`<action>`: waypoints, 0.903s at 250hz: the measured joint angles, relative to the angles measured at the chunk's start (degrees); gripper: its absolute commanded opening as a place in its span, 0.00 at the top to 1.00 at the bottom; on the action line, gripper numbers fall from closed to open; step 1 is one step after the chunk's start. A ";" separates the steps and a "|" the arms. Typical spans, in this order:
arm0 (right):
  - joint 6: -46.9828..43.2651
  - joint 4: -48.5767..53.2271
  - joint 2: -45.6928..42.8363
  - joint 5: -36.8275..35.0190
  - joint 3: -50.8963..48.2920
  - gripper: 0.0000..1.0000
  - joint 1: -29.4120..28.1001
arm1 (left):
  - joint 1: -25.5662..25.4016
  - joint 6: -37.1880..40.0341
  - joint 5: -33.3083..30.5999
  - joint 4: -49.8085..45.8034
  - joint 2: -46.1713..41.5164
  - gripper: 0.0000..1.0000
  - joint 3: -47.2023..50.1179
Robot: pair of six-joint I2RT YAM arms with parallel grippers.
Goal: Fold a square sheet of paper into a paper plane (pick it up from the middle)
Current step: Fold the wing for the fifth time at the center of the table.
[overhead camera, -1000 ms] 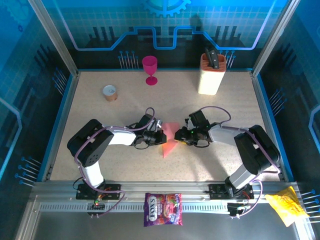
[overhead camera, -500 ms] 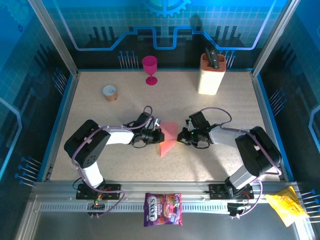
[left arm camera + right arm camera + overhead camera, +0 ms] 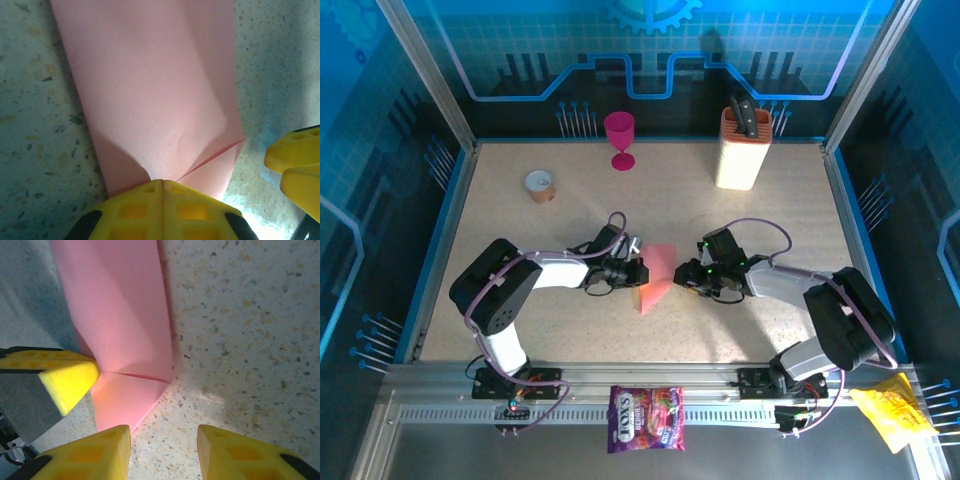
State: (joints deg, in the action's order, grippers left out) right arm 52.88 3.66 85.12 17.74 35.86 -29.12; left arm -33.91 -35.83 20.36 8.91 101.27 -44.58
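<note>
Your left gripper (image 3: 162, 197) is pinching its yellow fingers together on the left edge of the square sheet of paper (image 3: 660, 278). The sheet is lying partly folded on the middle of the table (image 3: 570, 330), between the two arms. The paper is puckering where those fingers are biting.

Your right gripper (image 3: 162, 440) is hovering just beside the sheet's right side. Its jaws are standing apart with nothing between them, and a folded corner is pointing into the gap.

You are working with thin paper and two sets of fingers very near each other, so the risks are these:

- If you are closing the right jaws now, they are likely to be catching only that corner or a single layer, and the crease will be slipping askew.
- If you are pulling either arm away while the left is clamping, the sheet may be tearing at the pucker.
- If you are pushing inward, the fingers may be colliding or crumpling the fold.
</note>
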 measured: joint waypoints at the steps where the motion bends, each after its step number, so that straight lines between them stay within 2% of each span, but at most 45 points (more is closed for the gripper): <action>1: 0.02 0.00 0.07 0.00 0.02 0.60 -0.02 | 0.00 -0.02 0.00 0.00 0.02 0.93 0.00; 164: 1.38 -3.63 7.50 1.86 3.80 0.64 -2.01 | 0.44 0.04 0.04 0.83 0.26 0.94 0.44; 212: 2.69 -6.19 7.69 2.21 3.80 0.69 -1.99 | 0.44 0.04 0.04 1.07 0.26 0.94 0.50; 226: 2.82 -6.73 8.13 2.32 3.80 0.73 -2.01 | 0.44 0.07 0.07 1.07 0.26 0.94 0.50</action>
State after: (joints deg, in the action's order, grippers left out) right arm 55.70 -3.07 93.25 20.05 39.66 -31.14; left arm -33.47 -35.77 20.43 9.98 101.54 -44.07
